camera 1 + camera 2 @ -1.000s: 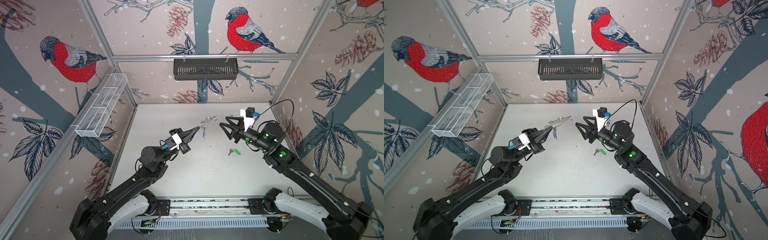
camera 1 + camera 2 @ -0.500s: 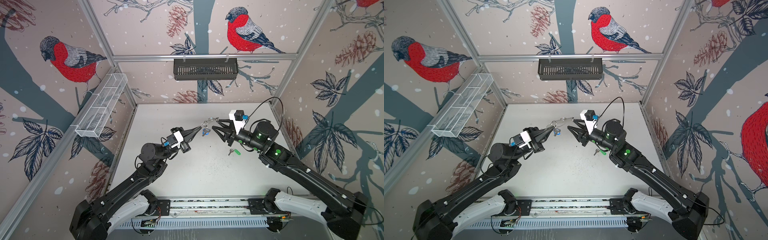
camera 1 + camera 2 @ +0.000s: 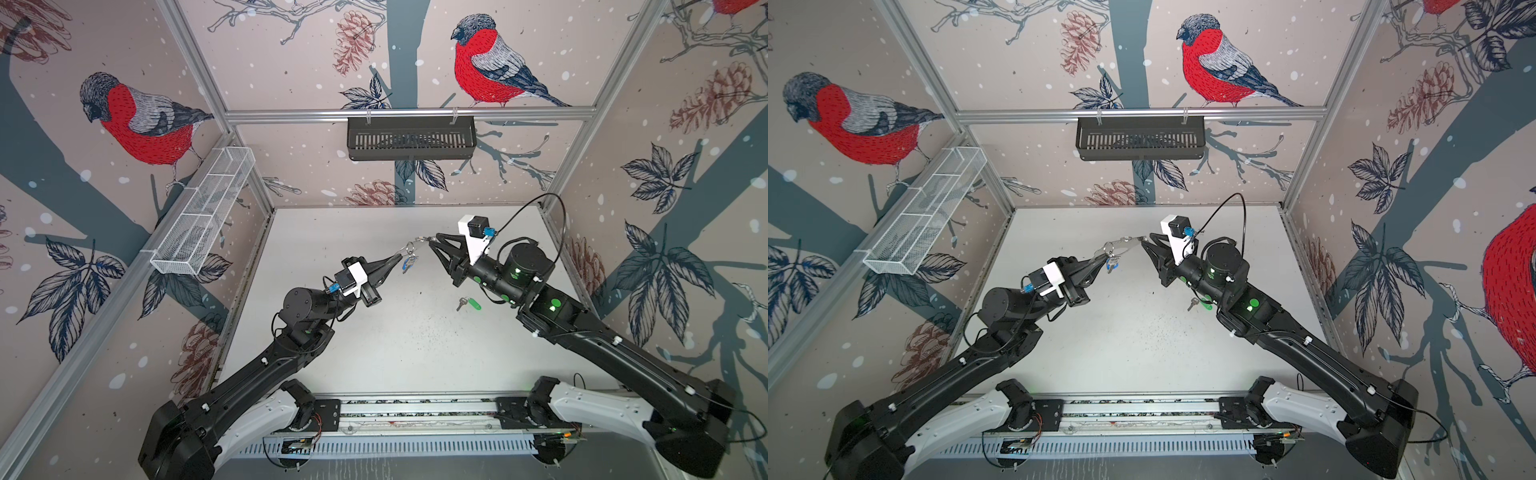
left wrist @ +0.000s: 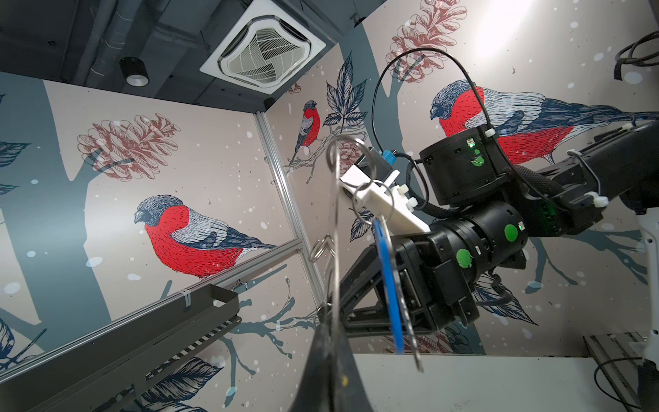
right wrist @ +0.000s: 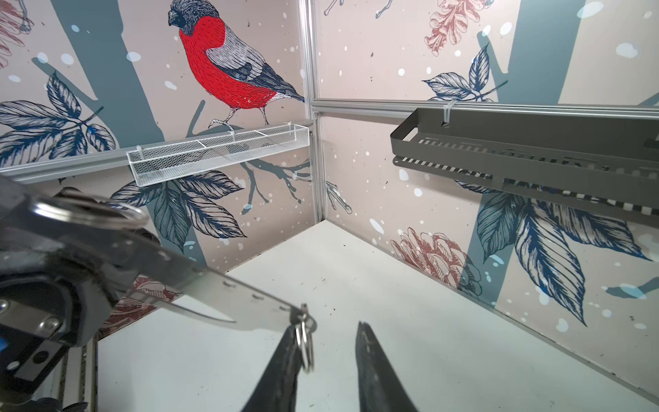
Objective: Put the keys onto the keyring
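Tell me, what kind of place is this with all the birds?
Probably a robot test booth inside a building: a left arm and right arm mounted at a white table, bird-print wall panels in an aluminium frame, and a ceiling air-conditioner above.

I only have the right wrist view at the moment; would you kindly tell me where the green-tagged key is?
Observer: The green-tagged key lies on the table, close by the right arm, with nothing gripping it.
Operator: Thank you. Is the blue-tagged one on the keyring?
Observer: It looks so. The blue-tagged key hangs by a small ring under the raised keyring, close to the left claw.
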Motion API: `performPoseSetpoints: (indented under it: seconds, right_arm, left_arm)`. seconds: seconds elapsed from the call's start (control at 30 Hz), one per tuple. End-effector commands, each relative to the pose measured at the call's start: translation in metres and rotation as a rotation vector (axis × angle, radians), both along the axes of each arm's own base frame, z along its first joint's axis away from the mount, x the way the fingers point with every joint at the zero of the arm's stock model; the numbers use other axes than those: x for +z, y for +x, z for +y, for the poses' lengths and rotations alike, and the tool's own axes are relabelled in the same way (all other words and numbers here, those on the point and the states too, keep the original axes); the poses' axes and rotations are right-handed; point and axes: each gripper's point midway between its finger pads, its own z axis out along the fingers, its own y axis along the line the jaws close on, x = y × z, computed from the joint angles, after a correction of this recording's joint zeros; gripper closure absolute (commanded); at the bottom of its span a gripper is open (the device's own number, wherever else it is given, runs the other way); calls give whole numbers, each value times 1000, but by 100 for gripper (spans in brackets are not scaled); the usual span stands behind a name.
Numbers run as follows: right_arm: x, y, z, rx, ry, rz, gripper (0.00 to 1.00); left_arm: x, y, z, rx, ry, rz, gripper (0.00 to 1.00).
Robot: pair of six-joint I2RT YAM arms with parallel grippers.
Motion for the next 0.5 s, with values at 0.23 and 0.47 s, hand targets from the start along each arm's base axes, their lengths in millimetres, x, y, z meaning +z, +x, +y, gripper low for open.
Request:
performPoseSetpoints:
  seconds: [0.23,0.47]
  right_arm:
    - [5,4,3,-46,-15,-24,78]
    - [5,6,3,-96,-38,-40,86]
  left_arm:
    - [7,-8,3,-22,-26,-24,100]
    - [4,-8,4,-22,-27,-15,100]
